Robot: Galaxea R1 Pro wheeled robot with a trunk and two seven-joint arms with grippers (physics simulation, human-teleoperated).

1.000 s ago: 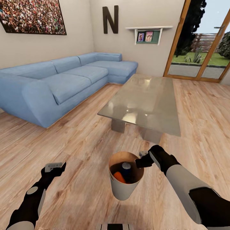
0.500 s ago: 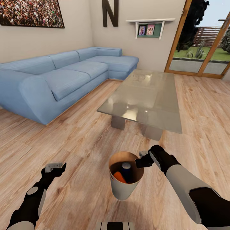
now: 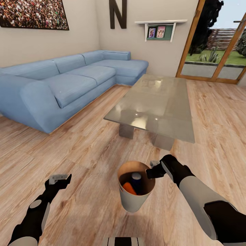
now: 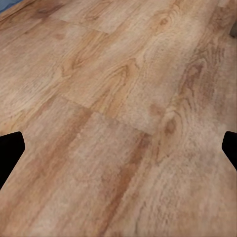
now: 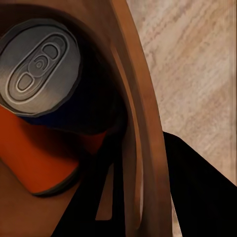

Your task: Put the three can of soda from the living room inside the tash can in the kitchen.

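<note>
The trash can, pale grey outside and copper-brown inside, is in front of me over the wooden floor. My right gripper is shut on its far right rim, one finger inside and one outside. An orange soda can lies inside it, and a dark blue can with a silver top leans over the orange can. My left gripper hangs open above bare floor, its fingertips wide apart.
The glass coffee table stands just beyond the bin. A light-blue corner sofa runs along the left wall under the crowd photo. Glass garden doors are at the back right. Open floor lies to my left and right.
The camera shifted between the earliest frame and half a second ago. Since then the bin and my right gripper have moved slightly right, and my left gripper has moved slightly right too.
</note>
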